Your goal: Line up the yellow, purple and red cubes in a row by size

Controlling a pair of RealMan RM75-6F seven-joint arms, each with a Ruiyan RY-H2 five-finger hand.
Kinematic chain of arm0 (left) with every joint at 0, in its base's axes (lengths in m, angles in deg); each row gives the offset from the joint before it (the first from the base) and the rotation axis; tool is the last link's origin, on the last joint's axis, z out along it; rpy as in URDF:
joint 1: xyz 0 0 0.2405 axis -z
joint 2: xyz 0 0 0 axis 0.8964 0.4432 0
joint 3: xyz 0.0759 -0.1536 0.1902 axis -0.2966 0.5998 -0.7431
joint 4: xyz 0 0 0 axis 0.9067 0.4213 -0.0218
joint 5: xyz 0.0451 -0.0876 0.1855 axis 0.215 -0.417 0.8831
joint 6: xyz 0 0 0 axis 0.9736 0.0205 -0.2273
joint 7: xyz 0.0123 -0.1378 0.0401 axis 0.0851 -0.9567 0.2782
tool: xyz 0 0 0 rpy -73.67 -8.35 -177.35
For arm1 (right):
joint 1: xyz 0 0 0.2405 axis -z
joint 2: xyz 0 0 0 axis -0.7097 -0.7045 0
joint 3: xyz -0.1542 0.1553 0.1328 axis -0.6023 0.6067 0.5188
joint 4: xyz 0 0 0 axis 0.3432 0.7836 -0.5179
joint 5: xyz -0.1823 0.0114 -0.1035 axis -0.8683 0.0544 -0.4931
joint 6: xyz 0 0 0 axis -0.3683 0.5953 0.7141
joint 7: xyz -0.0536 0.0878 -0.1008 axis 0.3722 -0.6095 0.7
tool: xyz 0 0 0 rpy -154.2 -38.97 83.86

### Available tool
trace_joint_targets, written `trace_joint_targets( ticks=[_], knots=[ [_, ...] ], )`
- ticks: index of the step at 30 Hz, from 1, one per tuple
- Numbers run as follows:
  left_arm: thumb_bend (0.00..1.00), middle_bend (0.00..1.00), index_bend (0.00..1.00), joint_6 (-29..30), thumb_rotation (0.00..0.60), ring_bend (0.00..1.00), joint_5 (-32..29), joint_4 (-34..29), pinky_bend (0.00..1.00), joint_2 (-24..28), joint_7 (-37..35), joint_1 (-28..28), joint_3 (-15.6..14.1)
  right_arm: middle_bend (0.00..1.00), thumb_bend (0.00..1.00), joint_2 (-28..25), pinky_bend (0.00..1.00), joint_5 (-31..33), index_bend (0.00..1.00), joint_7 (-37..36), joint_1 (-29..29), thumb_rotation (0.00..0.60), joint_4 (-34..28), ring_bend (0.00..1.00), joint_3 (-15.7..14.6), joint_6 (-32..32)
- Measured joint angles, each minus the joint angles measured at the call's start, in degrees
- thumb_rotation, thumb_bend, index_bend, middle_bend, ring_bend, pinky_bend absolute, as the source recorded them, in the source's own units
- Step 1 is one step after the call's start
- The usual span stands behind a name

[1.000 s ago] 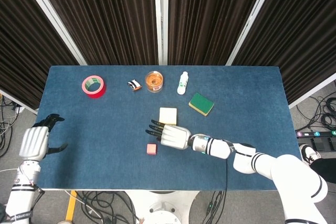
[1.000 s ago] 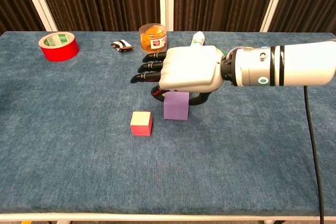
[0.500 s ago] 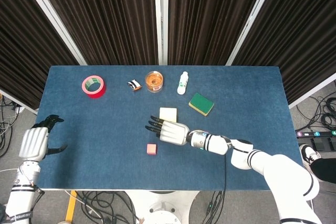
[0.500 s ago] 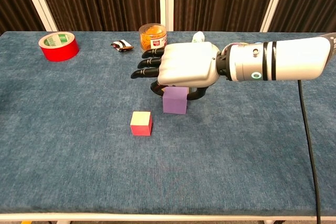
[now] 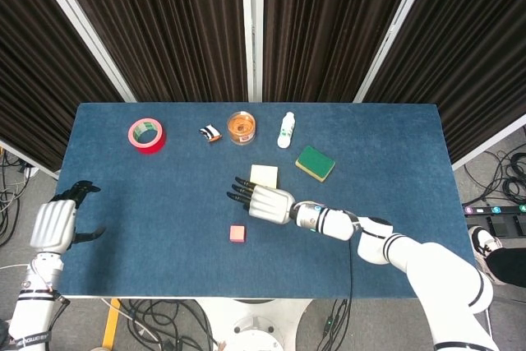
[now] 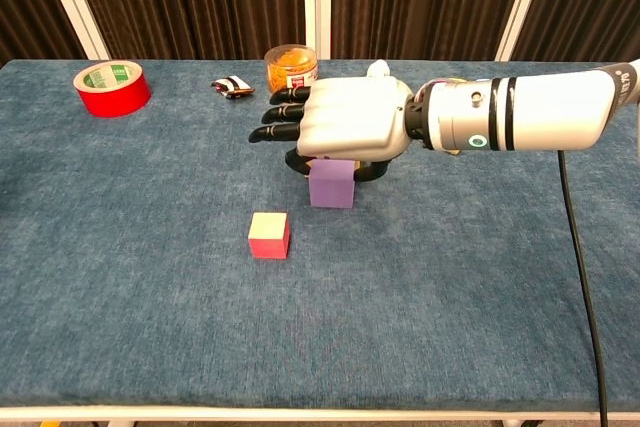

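Note:
My right hand [image 5: 265, 203] [image 6: 345, 130] reaches in from the right, palm down, and grips the purple cube [image 6: 332, 185] from above. The cube's lower part shows in the chest view; in the head view the hand hides it. The pale yellow cube [image 5: 264, 175] lies just beyond the hand, hidden in the chest view. The small red cube [image 5: 238, 233] [image 6: 269, 235] sits on the blue table, nearer the front edge and left of the purple cube. My left hand [image 5: 56, 223] hangs at the table's left edge, fingers apart and holding nothing.
Along the back stand a red tape roll [image 5: 146, 134] [image 6: 112, 87], a small wrapped item [image 5: 212, 132], an orange jar [image 5: 242, 127] [image 6: 291, 69] and a white bottle [image 5: 286, 130]. A green sponge [image 5: 316, 162] lies right of the yellow cube.
My right hand has carried the purple cube a little away from the front edge, toward the yellow cube. The red cube and the left hand have stayed put.

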Motion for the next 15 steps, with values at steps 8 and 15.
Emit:
trace_joint_targets(
  ticks=[8, 15],
  knots=[
    [0.09, 0.31, 0.34, 0.5, 0.600, 0.34, 0.2, -0.1, 0.36, -0.1, 0.4, -0.4, 0.3, 0.00, 0.11, -1.1, 0.00, 1.3, 0.13, 2.4, 0.3, 0.600, -2.4, 0.00, 0.4, 0.0],
    [0.09, 0.31, 0.34, 1.0, 0.600, 0.34, 0.5, -1.0, 0.36, 0.4, 1.0, -0.9, 0.5, 0.00, 0.10, -4.4, 0.00, 2.0, 0.10, 3.6, 0.9, 0.600, -7.8, 0.00, 1.2, -2.4]
  ],
)
